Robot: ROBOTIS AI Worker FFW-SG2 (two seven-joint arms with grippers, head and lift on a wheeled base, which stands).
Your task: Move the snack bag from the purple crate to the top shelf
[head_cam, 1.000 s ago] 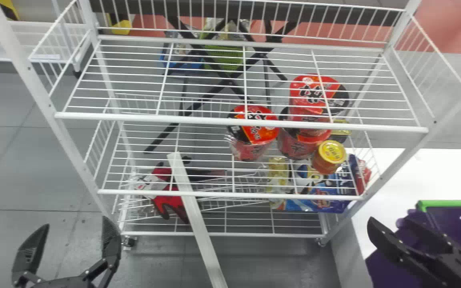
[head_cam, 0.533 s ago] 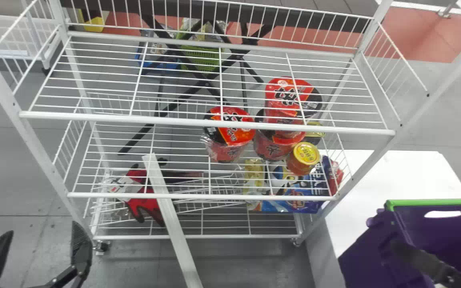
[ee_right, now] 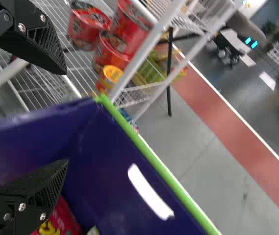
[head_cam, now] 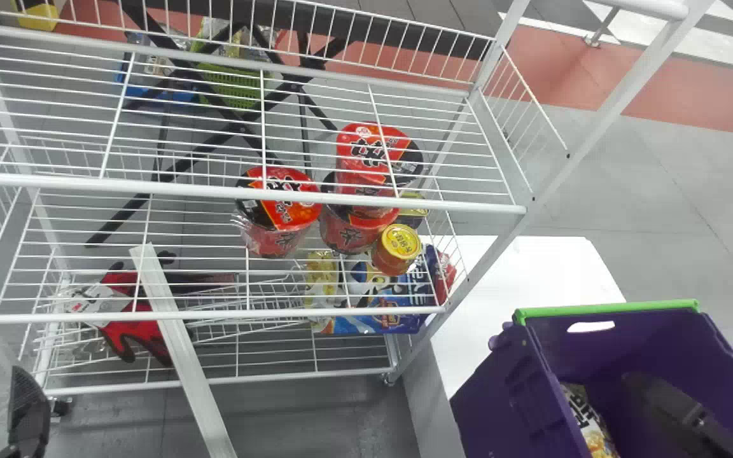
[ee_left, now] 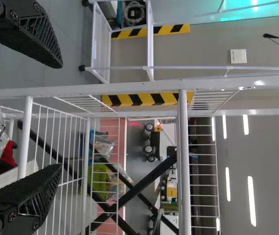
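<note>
The purple crate (head_cam: 608,343) stands at the lower right of the head view, with a snack bag (head_cam: 589,420) inside by its left wall. My right gripper (head_cam: 665,407) is over the crate's inside, to the right of that bag. In the right wrist view my right gripper (ee_right: 65,117) is open, nothing between its fingers, and a red package (ee_right: 63,218) lies in the crate (ee_right: 105,171). At the lower left, one finger of my left gripper (head_cam: 29,407) shows before the rack. It is open and holds nothing in the left wrist view (ee_left: 61,115). The top shelf (head_cam: 214,187) bears nothing.
On the wire shelf below stand red noodle cups (head_cam: 280,210) and a yellow-lidded jar (head_cam: 397,248). Lower down lie blue packages (head_cam: 379,312) and red gloves (head_cam: 137,331). A rack post (head_cam: 557,178) rises between the shelves and a white table (head_cam: 532,267).
The head view has swung right, so the rack has slid left and more of the crate's inside shows. My right gripper has passed from the crate's left side to over its inside.
</note>
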